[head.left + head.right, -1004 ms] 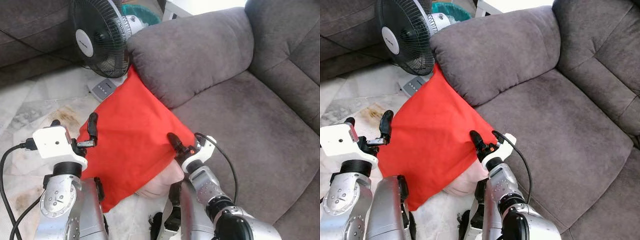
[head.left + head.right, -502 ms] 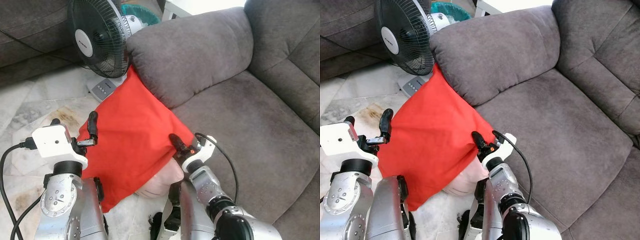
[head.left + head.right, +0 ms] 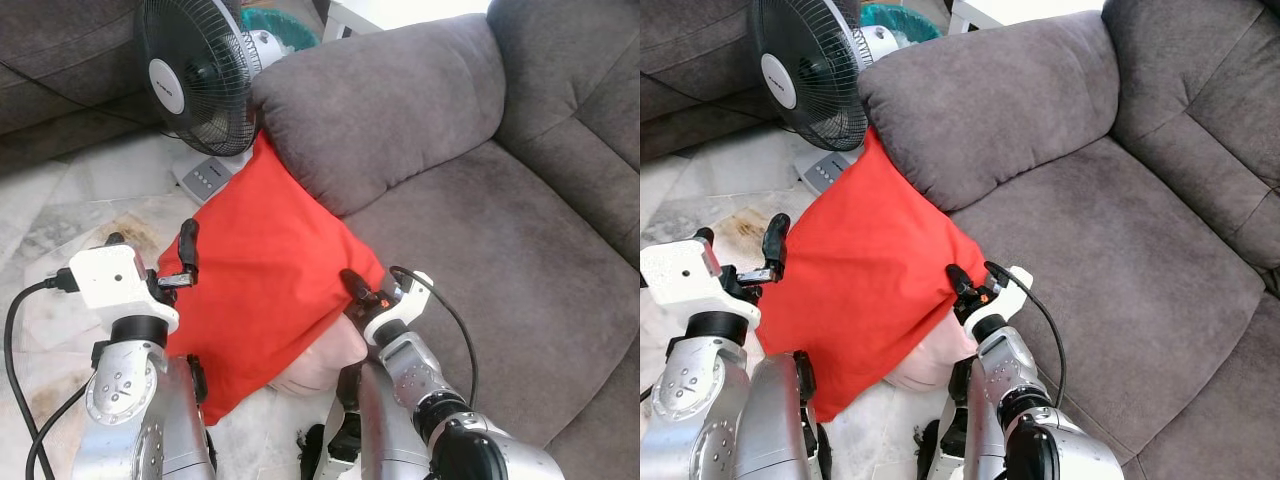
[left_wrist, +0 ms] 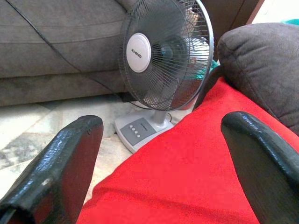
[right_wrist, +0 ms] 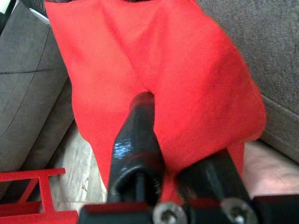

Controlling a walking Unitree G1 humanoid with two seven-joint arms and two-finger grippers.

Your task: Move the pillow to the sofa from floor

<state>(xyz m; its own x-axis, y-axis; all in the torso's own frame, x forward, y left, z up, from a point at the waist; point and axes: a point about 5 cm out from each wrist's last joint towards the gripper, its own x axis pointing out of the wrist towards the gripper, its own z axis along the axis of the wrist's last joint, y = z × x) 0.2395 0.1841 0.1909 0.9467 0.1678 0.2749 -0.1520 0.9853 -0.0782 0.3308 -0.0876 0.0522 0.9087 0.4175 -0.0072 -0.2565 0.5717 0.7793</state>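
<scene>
The red pillow leans against the sofa front, beside a fan. The right gripper pinches its corner (fabric bunched between fingers); the left gripper gapes at its edge.

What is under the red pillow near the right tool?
A pale pink cushion pokes out beneath the red pillow, beside the right tool pinching the pillow's edge. Its remainder is covered.
</scene>
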